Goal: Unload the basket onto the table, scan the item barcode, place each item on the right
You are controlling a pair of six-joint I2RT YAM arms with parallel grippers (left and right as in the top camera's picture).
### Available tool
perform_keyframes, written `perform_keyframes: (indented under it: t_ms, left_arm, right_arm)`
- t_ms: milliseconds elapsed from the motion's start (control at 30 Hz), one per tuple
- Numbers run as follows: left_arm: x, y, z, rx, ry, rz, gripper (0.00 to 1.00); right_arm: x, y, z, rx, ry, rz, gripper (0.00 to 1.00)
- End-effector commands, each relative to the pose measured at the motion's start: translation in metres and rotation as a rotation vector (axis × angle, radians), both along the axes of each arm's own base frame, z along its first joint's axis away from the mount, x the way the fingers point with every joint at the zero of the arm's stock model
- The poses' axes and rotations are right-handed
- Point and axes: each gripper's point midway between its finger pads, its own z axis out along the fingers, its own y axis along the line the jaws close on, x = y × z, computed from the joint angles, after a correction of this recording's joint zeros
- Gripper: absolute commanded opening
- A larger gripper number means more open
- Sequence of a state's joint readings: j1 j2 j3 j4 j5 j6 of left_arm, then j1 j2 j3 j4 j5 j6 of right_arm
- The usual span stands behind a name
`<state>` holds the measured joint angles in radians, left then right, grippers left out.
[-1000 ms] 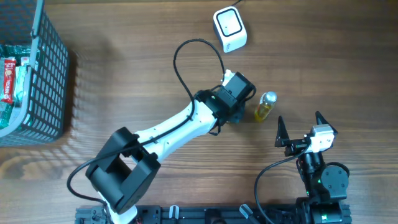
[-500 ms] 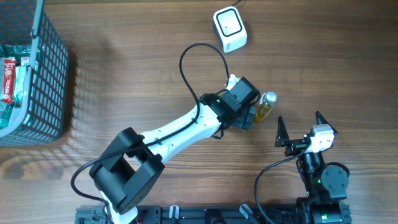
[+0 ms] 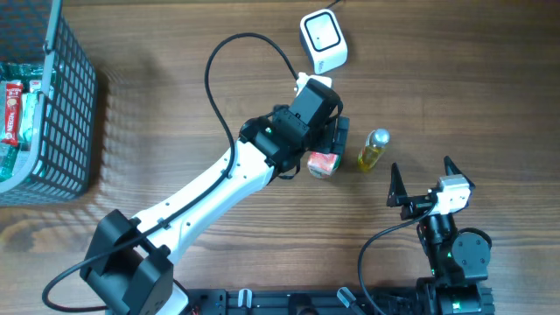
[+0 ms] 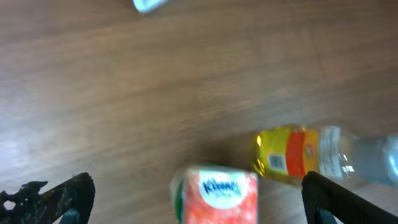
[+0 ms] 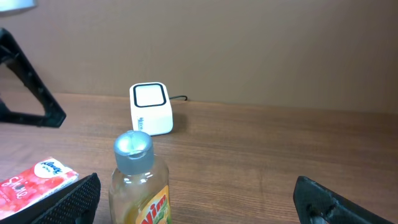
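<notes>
As left end effector (image 4: pixel 193 194) gapes, tissues (image 3: pixel 324 164) lie beside bottle (image 3: pixel 374 149).

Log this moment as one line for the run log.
left gripper: open, above tissue pack | tissue pack: on table beside bottle | right gripper: open, empty | scanner: nothing held to it

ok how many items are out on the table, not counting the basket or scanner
2: the tissue pack in the middle of the table, and the bottle upright beside it. The basket at the edge holds more, partly hidden.
</notes>
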<state>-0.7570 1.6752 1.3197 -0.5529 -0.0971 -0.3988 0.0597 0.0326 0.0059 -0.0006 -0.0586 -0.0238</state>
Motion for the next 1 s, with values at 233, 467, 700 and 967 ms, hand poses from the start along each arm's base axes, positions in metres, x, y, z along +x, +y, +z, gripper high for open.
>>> perform_keyframes:
  t_ms: [233,467,700,967]
  left_arm:
    - [-0.043,-0.002,-0.018,0.04,0.157,-0.217,0.92]
    - [-0.044,-0.009,-0.046,0.051,0.178,-0.229,0.9]
    - [-0.043,-0.017,-0.075,0.082,0.212,-0.238,0.7]
    - [-0.039,-0.017,-0.066,0.066,0.191,-0.234,0.61]
  right_arm:
    - [0.0,-0.003,0.001,0.001,-0.005,-0.016,1.0]
    - [0.0,-0.003,0.001,0.001,-0.004,-0.016,1.0]
    - [0.0,-0.003,0.001,0.001,-0.005,-0.016,1.0]
    - [0.0,-0.003,0.001,0.0,-0.005,-0.016,1.0]
